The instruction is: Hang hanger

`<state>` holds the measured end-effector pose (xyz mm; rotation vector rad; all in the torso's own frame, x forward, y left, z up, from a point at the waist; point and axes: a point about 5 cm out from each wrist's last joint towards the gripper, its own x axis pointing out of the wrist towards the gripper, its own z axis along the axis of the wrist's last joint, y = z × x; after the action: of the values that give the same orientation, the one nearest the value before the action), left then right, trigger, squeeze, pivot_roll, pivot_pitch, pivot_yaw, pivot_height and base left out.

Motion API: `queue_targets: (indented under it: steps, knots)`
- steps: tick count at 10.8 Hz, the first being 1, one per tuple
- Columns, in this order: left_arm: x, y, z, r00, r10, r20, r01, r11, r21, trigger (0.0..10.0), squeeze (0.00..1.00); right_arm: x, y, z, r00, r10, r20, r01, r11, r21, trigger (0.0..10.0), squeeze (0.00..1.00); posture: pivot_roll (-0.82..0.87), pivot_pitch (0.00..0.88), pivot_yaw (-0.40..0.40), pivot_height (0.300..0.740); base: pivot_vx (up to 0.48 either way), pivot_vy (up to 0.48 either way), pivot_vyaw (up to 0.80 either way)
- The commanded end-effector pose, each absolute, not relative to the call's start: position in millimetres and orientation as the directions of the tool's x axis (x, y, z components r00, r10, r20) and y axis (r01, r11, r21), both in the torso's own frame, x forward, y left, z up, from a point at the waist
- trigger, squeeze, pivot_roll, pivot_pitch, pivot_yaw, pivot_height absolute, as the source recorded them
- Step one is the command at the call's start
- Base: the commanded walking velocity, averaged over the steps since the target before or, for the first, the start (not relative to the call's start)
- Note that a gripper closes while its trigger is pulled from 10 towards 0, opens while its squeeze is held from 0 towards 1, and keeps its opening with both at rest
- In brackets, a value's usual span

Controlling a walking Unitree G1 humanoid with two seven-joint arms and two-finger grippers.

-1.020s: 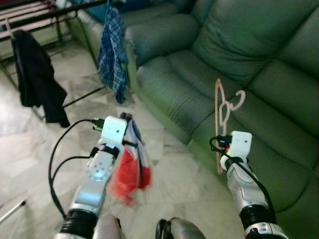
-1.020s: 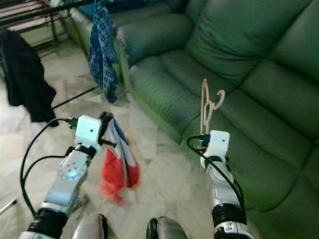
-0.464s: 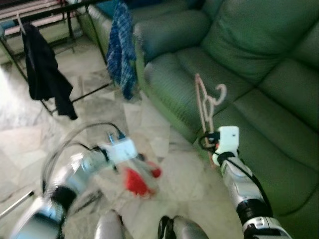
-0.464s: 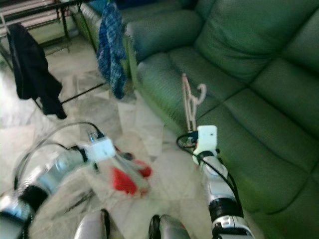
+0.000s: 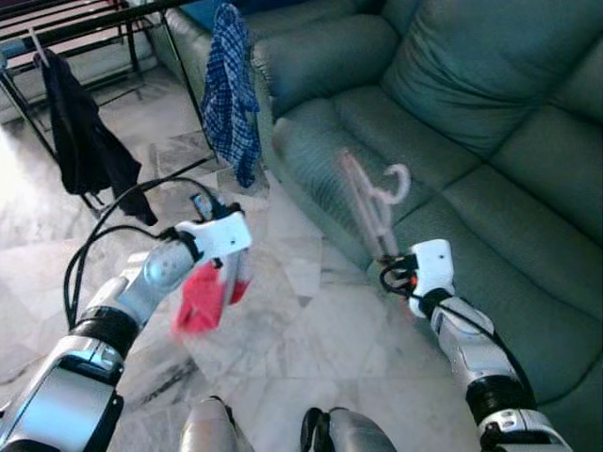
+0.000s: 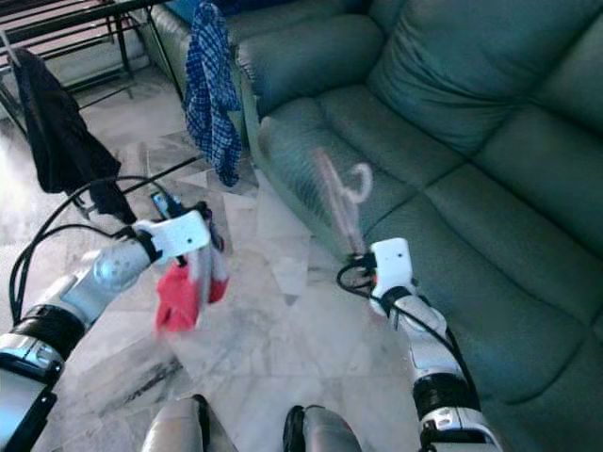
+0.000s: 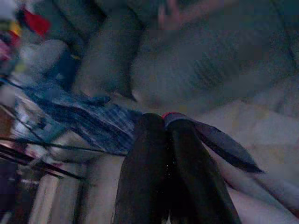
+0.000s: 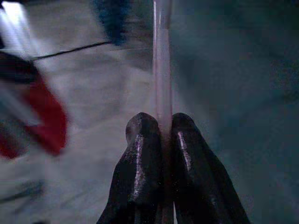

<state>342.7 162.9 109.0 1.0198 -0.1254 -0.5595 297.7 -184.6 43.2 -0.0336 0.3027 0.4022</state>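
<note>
A pink plastic hanger (image 5: 372, 200) stands up, motion-blurred, in front of the green sofa (image 5: 471, 104). My right gripper (image 5: 392, 260) is shut on its lower bar, and the right wrist view has the pink bar (image 8: 161, 70) pinched between the fingers (image 8: 140, 154). My left gripper (image 5: 232, 269) is shut on a red garment (image 5: 201, 296) that hangs over the marble floor. In the left wrist view the black fingers (image 7: 149, 163) are pressed together on a fold of cloth (image 7: 219, 144). A dark rail of the drying rack (image 5: 104, 19) runs across the far left.
A blue plaid shirt (image 5: 232, 89) and a black garment (image 5: 87, 141) hang on the rack. The sofa's arm (image 5: 311, 56) stands close behind the shirt. Black cables (image 5: 104, 245) loop off my left arm. My feet (image 5: 330, 435) show at the bottom edge.
My left gripper has turned, still holding the red garment. The hanger in my right gripper has tilted leftward and is blurred. The camera has shifted slightly.
</note>
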Motion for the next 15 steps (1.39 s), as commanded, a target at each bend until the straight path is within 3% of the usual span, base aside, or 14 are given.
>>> queue_targets:
  steps: [1, 2, 8, 10, 15]
  knots:
    - [349.0, 161.3, 127.3, 0.854, -0.515, -0.073, 0.316, 0.402, 0.860, 10.0, 0.00, 301.1, -180.4, 56.6, 0.829, 0.490, -0.268, -0.503, 0.864, 0.026, 10.0, 0.00, 0.05, 0.144, -0.066, 0.740, 0.000, 0.000, 0.00]
    - [351.0, 162.9, 130.0, 0.858, -0.510, -0.057, 0.290, 0.391, 0.874, 10.0, 0.00, 293.4, -184.5, 59.5, 0.748, 0.595, -0.294, -0.613, 0.789, 0.036, 10.0, 0.00, 0.06, 0.144, -0.065, 0.740, 0.000, 0.000, 0.00]
    - [353.6, 166.5, 133.2, 0.851, -0.524, -0.031, 0.245, 0.344, 0.906, 10.0, 0.00, 258.5, -243.2, 77.4, 0.498, 0.732, -0.465, -0.787, 0.607, 0.114, 10.0, 0.00, 0.05, 0.157, -0.052, 0.740, 0.000, 0.000, 0.00]
    - [352.8, 166.3, 132.2, 0.849, -0.528, -0.025, 0.240, 0.341, 0.909, 10.0, 0.00, 240.3, -252.6, 78.9, 0.352, 0.768, -0.535, -0.840, 0.511, 0.181, 10.0, 0.00, 0.05, 0.159, -0.054, 0.740, 0.000, 0.000, 0.00]
    - [343.1, 138.7, 142.2, 0.758, -0.649, 0.059, 0.266, 0.390, 0.882, 10.0, 0.00, 244.4, -250.3, 71.4, 0.387, 0.747, -0.541, -0.817, 0.550, 0.175, 10.0, 0.00, 0.05, 0.162, -0.053, 0.740, 0.000, 0.000, 0.00]
